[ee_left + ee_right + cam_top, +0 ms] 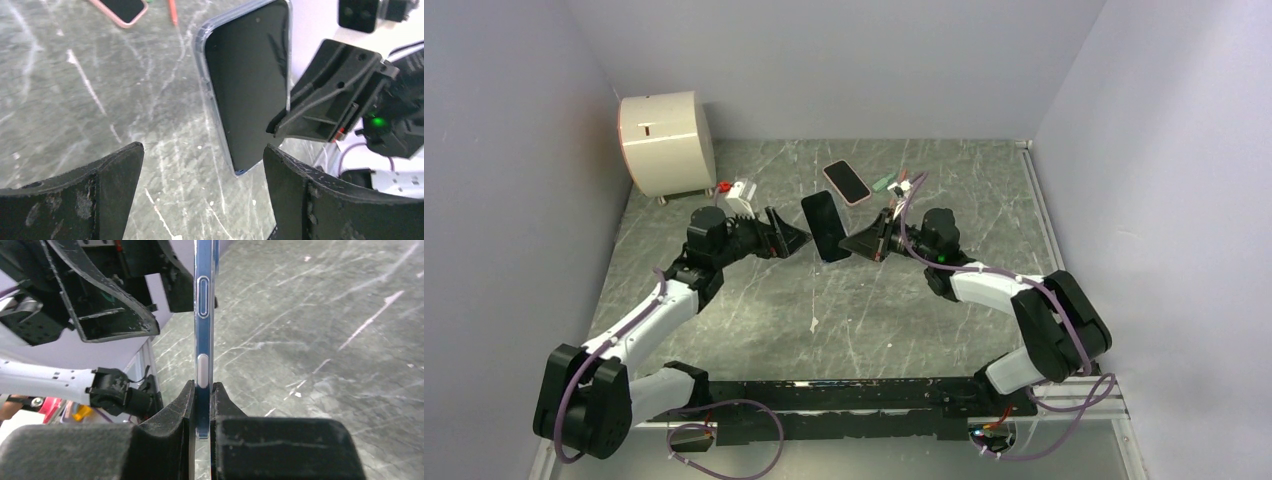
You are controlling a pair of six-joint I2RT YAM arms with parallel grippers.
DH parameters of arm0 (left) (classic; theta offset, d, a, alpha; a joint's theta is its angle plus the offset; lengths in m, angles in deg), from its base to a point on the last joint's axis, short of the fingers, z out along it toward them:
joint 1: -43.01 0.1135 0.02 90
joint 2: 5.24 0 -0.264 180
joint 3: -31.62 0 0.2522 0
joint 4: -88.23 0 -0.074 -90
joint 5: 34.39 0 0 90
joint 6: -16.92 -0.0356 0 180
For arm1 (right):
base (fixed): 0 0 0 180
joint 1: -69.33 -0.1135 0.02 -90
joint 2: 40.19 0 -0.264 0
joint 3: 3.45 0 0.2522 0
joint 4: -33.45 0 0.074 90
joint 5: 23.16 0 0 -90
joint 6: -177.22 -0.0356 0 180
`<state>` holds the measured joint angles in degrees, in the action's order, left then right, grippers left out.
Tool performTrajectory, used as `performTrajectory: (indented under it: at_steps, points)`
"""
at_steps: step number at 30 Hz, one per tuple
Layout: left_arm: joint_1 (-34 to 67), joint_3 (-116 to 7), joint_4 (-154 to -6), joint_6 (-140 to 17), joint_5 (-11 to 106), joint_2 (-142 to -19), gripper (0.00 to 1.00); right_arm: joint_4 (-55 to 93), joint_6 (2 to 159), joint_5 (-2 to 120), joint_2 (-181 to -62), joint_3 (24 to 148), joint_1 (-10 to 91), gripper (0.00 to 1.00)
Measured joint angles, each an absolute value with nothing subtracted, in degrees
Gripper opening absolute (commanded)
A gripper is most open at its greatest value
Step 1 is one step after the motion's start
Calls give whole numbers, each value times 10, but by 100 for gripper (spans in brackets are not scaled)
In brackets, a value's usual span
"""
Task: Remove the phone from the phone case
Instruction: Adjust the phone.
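Top external view: a white drum-shaped appliance (667,140) stands in the far left corner of the grey marbled surface (754,330). A pink-cased phone (847,182) lies flat near the middle of the far edge. Next to it are a few thin green and red items (889,183), too small to name. Over the middle of the surface, somewhat toward the far edge, the phone (826,226) is held in the air, seated in its clear phone case (202,45), whose rim runs round the dark screen. The right pincer (852,243) comes in from the right-hand side. Its jaws are drawn narrow and clamped on one end of the phone case, one finger (175,415) against each flat face, so the blue side with its buttons shows between them in the right wrist view. The left pincer (796,238) faces the phone from the left-hand side with its jaws spread wide. Its fingertips (127,160) are near the phone case but touch nothing. In the left wrist view the right pincer's black finger covers part of the phone's right edge.
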<state>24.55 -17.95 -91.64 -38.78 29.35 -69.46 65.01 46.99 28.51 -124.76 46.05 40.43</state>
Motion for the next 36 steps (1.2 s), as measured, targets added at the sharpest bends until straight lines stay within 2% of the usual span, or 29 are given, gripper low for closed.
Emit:
performTrajectory:
  at_steps: [5, 20, 29, 32, 33, 35, 36]
  points:
    - [246, -164, -979, -375, 228, -695, 92, 693, 450, 249, -1245, 456, 404, 0]
    - [248, -164, -1147, -281, 97, -724, 71, 813, 387, 175, -1245, 442, 404, 0]
    - [248, -164, -1206, -236, 65, -742, 30, 825, 376, 167, -1245, 442, 399, 0]
    - [249, -164, -1216, -221, 63, -744, 7, 826, 377, 166, -1245, 442, 397, 0]
    - [250, -163, -1219, -214, 59, -744, 3, 826, 379, 167, -1245, 442, 396, 6]
    - [250, -163, -1223, -207, 58, -741, 2, 824, 382, 166, -1245, 442, 396, 20]
    - [250, -163, -1220, -207, 58, -738, 2, 823, 383, 166, -1245, 442, 396, 33]
